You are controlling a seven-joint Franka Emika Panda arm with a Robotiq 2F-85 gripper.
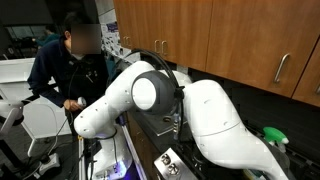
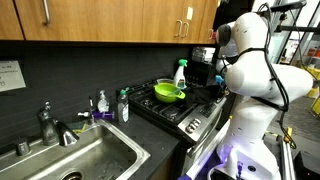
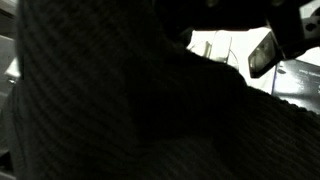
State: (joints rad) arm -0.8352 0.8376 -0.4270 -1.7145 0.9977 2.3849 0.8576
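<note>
Nearest the camera in an exterior view, you see the steel sink [image 2: 95, 165] set in the bench [image 2: 150, 138], with the faucet [image 2: 55, 128] at its back edge. A clear soap bottle [image 2: 102, 103] and a green-topped bottle [image 2: 124, 105] stand along the back edge of the bench, between the sink and the stove [image 2: 190, 118].

On the stove, the green bowl [image 2: 168, 93] sits upright on the grate. The spray bottle [image 2: 181, 72] stands upright just behind the bowl, toward the back edge of the stove.

Beyond it, the hand [image 2: 214, 76] hangs over the far side of the stove, near the spray bottle but apart from it, beside the white arm [image 2: 255, 75]. Its jaws seem to be gripping a dark cloth.

The wrist view is almost wholly blocked by a dark ribbed cloth [image 3: 100, 110] close to the lens.

In an exterior view, a person [image 1: 65, 65] stands behind the arm, beside the wooden cabinets [image 1: 230, 35].
</note>
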